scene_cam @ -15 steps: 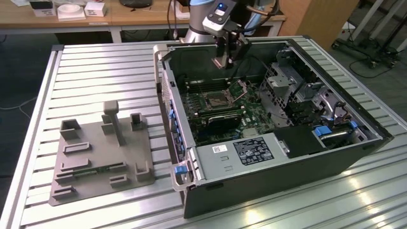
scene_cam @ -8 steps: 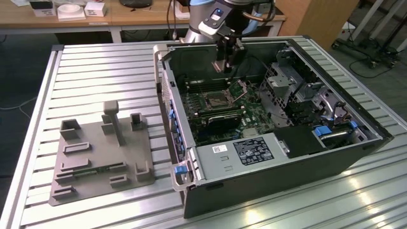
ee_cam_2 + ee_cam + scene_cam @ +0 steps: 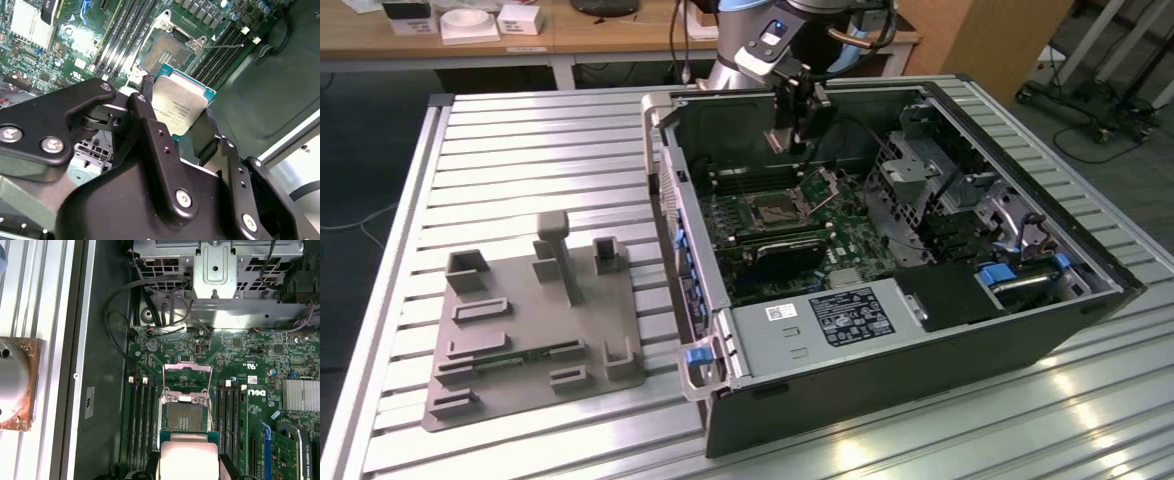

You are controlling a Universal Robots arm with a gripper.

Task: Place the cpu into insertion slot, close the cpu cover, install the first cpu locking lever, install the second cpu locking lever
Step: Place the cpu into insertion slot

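Gripper (image 3: 175, 124) clamped on cpu (image 3: 181, 102), poised above green board (image 3: 260, 357) near bare insertion slot (image 3: 167, 51), cpu cover (image 3: 188, 366) tilted open.

The exterior view looks down obliquely from well above the worktop (image 3: 520, 150) into the open computer case (image 3: 881, 385). The first wrist view faces straight down onto the motherboard (image 3: 240, 355) at close range; the second wrist view looks obliquely past the pincer (image 3: 176, 127) and its clamped cpu (image 3: 182, 102). All three share the insertion slot (image 3: 781, 212).
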